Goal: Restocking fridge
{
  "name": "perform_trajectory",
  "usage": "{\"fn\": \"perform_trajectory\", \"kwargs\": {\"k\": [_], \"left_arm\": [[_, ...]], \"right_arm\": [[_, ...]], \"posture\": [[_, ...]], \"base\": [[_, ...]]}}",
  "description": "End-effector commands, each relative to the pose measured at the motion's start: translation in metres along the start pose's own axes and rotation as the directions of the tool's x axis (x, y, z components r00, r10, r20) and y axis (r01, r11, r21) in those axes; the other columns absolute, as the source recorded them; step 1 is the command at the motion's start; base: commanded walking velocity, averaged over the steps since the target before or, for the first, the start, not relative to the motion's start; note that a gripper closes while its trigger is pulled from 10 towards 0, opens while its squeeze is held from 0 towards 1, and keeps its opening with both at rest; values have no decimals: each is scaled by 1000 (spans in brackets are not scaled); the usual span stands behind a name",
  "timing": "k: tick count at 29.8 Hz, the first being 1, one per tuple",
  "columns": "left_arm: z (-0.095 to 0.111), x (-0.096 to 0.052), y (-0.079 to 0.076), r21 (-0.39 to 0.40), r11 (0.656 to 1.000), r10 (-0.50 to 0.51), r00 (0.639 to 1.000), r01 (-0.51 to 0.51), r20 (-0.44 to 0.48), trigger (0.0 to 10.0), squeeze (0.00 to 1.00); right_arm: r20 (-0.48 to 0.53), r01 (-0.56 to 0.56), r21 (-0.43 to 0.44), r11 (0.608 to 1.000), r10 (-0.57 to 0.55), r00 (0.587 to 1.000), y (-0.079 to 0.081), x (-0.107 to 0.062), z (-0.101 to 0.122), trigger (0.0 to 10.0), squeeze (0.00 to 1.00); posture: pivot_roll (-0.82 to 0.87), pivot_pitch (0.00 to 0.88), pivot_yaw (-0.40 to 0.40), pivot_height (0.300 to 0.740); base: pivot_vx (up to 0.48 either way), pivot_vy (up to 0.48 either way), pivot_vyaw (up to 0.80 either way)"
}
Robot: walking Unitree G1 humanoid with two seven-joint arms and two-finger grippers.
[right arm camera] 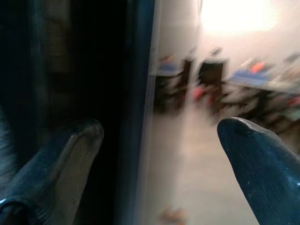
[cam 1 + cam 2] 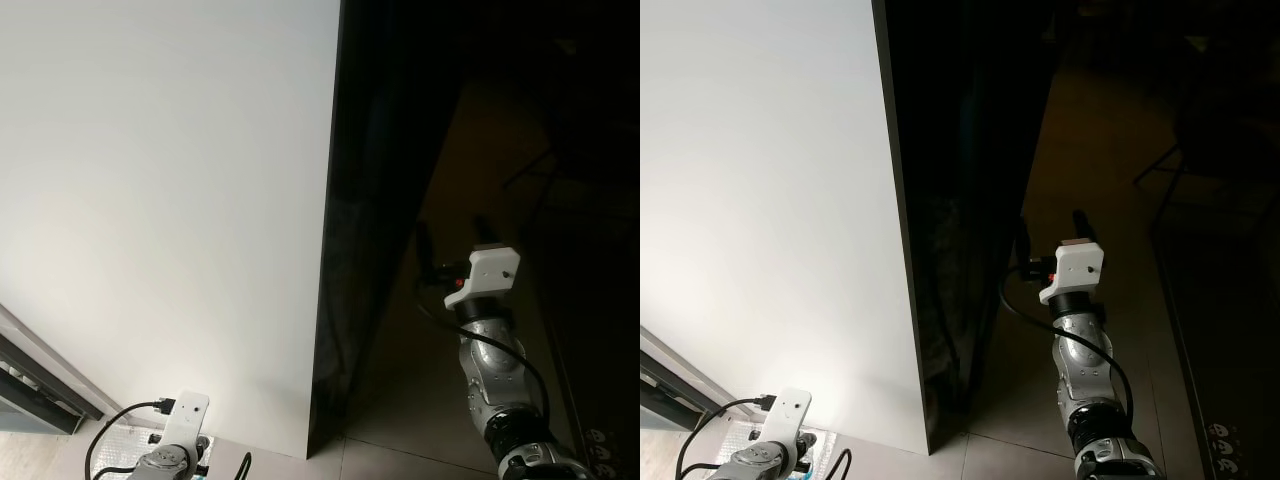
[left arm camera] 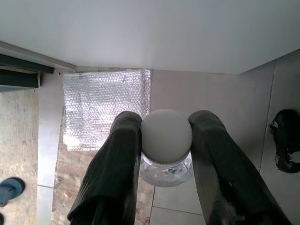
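Note:
A tall white fridge panel takes up the left of the head views and ends in a dark vertical edge. My right gripper is raised beside that edge, open. In the right wrist view its fingers stand wide apart, with the dark edge running between them. My left arm hangs low by the foot of the panel. Its gripper is shut on a clear bottle with a round white cap, held above the tiled floor.
A sheet of bubble wrap lies on the floor against the panel's base. A dark door track runs at the lower left. A black object and a blue one lie on the floor. A dark cabinet stands at the right.

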State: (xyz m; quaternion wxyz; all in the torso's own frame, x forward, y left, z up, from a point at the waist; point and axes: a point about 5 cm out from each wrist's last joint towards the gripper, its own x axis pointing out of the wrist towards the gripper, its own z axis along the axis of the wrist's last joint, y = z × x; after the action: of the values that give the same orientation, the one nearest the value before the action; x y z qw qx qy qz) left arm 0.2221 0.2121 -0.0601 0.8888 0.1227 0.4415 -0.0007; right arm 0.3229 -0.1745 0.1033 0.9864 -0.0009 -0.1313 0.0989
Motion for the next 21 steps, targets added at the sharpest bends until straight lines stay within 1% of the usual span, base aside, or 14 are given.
{"fn": "perform_trajectory", "kwargs": {"k": [1, 3, 5, 6, 7, 8, 9, 11, 12, 14, 16, 17, 19, 21], "left_arm": [[-1, 0, 2, 6, 1000, 9, 1000, -9, -6, 10000, 0], [-1, 0, 2, 8, 1000, 9, 1000, -8, -5, 10000, 0], [-2, 0, 2, 8, 1000, 9, 1000, -8, -6, 10000, 0], [-2, 0, 2, 9, 1000, 8, 1000, -8, -6, 10000, 0], [-2, 0, 2, 9, 1000, 8, 1000, -8, -6, 10000, 0], [-2, 0, 2, 9, 1000, 8, 1000, -8, -6, 10000, 0], [-2, 0, 2, 9, 1000, 8, 1000, -8, -6, 10000, 0], [-2, 0, 2, 9, 1000, 9, 1000, -9, -6, 10000, 0], [-2, 0, 2, 9, 1000, 10, 1000, -10, -6, 10000, 0], [-2, 0, 2, 10, 1000, 10, 1000, -10, -7, 10000, 0], [-2, 0, 2, 10, 1000, 12, 1000, -11, -8, 10000, 0], [-2, 0, 2, 10, 1000, 12, 1000, -12, -7, 10000, 0], [-2, 0, 2, 12, 1000, 12, 1000, -11, -7, 10000, 0], [-2, 0, 2, 10, 1000, 13, 1000, -12, -6, 10000, 0]], "right_arm": [[6, -110, 67, 992, 110, 994, 2, -3, 4, 10000, 0], [2, -149, 73, 986, 149, 989, 3, -7, 4, 10000, 0], [2, -194, 108, 975, 195, 981, 5, -11, 4, 10000, 0], [1, -220, 128, 967, 222, 975, 5, -14, 4, 10000, 0], [-11, -272, 165, 948, 277, 961, 5, -21, 3, 10000, 0], [-11, -272, 165, 948, 277, 961, 5, -21, 3, 10000, 0], [-39, -313, 178, 933, 325, 945, 4, -29, -1, 10000, 0], [-50, -334, 199, 921, 350, 936, 3, -32, -2, 10000, 0], [-51, -303, 173, 937, 316, 947, -1, -32, -2, 10000, 0], [-48, -280, 165, 946, 291, 955, -4, -29, 0, 10000, 0], [-45, -280, 191, 941, 293, 955, -3, -25, 2, 10000, 0], [-41, -341, 203, 918, 356, 934, 4, -24, 5, 10000, 0], [-60, -340, 166, 926, 353, 934, 5, -23, 5, 10000, 0], [-66, -286, 167, 943, 301, 952, 1, -18, 4, 10000, 0]], "posture": [[-104, 12, -35, 740], [-104, 12, -35, 740], [-106, 10, -36, 740], [-106, 10, -37, 740], [-103, 10, -37, 740], [-103, 10, -37, 740], [-103, 10, -37, 740], [-105, 10, -37, 740], [-106, 10, -36, 740], [-106, 10, -34, 740], [-106, 11, -32, 740], [-111, 9, -30, 740], [-107, 10, -33, 740], [-107, 10, -33, 740]], "base": [[0, 0, 0], [0, 0, 0], [0, 0, 0], [0, 0, 0], [0, 0, 0], [0, 0, 0], [0, 0, 0], [0, 0, 0], [0, 0, 0], [0, 0, 0], [0, 0, 0], [0, 0, 0], [0, 0, 0], [0, 0, 0]]}}
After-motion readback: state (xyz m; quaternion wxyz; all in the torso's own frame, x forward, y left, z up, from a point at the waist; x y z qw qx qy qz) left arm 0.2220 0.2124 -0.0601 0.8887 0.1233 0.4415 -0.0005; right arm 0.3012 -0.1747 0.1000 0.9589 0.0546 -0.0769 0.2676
